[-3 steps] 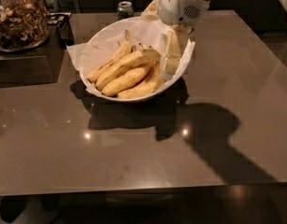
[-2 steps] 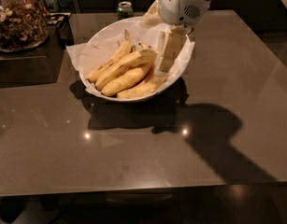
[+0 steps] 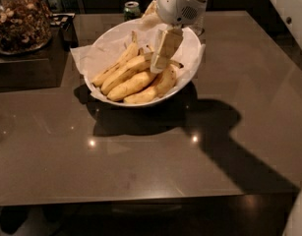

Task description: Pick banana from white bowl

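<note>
Hanging over the white bowl (image 3: 189, 77) on the bench (image 3: 140, 171), the end effector (image 3: 159, 67) pointed down at the other bananas (image 3: 140, 82). It was partly open. The banana (image 3: 122, 62) lay in the bowl, on the left of the pile.

the arm enters from the top edge of the camera view, right of centre, and ends in a rounded white wrist housing (image 3: 177, 6) with a small vent grille on its side face. the gripper (image 3: 165, 52) hangs directly below this housing, in the upper middle of the view, as a pale, flat-sided member. it points downward and tilts slightly to the left. a second white arm link (image 3: 287, 11) shows at the upper right corner, well apart from the gripper.
</note>
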Controlling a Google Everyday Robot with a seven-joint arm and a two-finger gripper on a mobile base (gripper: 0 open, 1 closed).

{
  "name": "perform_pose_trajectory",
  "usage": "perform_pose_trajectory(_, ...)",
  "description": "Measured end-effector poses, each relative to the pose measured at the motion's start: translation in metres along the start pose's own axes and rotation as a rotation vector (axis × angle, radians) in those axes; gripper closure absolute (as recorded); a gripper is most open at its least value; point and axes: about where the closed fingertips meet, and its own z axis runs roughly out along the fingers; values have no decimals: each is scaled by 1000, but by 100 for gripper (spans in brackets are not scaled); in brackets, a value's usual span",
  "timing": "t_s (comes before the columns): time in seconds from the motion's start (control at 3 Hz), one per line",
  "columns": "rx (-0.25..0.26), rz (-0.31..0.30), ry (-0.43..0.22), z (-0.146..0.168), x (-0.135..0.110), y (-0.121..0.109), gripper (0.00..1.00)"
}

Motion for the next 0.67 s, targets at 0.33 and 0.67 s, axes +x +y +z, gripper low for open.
perform_pose_trajectory(0.33,-12,-63,-32,19,-8,-24,26)
perform_pose_trajectory(0.67,-35,-96,-51,37,-10,-36,29)
